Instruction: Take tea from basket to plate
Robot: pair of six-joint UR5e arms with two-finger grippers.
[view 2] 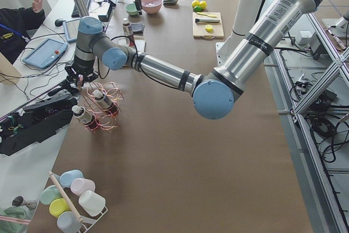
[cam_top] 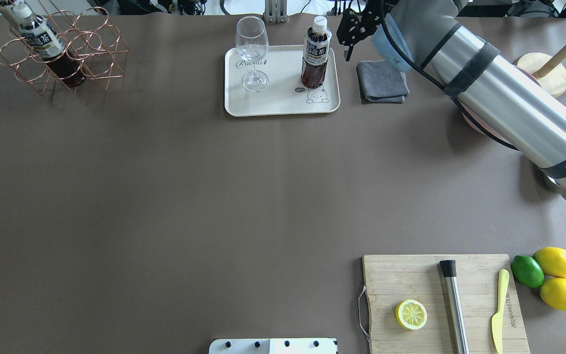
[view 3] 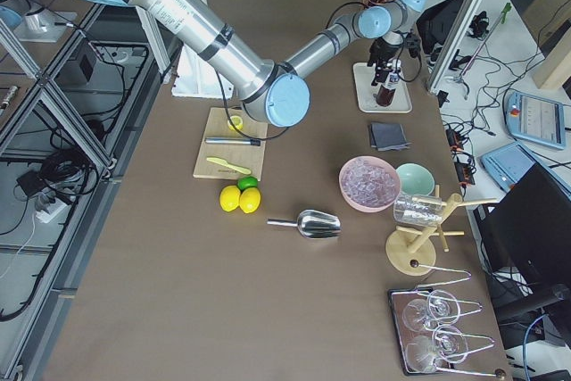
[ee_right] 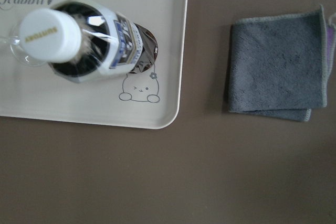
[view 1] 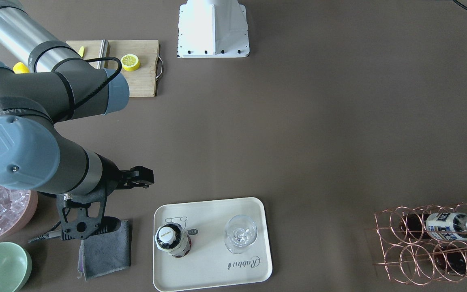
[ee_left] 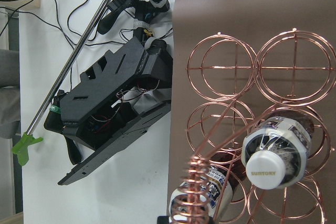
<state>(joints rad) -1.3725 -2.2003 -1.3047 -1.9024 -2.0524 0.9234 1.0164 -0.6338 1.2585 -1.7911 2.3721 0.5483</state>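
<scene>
The right wrist camera looks straight down on the small plastic bottle of dark reddish-brown tea with its white cap. The bottle stands upright on the cream tray with rounded corners, and the little bear drawing is just beside its foot. This view shows no fingers. The front view does show the right gripper. It is beside the tray, apart from the bottle and near the folded grey cloth. Its jaws are apart. That view also shows a clear wine glass standing on the tray, next to the bottle but not touching it.

The left wrist camera looks down on the rose-gold wire basket of ring cells. Two more bottles like the first lie in its cells. The left side view shows the left gripper. It hangs over the basket, and it is nearly closed.

The brown table top is plain. At the robot's end lies a wooden cutting board with half a lemon on it. Past the table's long edge lies a blue-framed tablet.
</scene>
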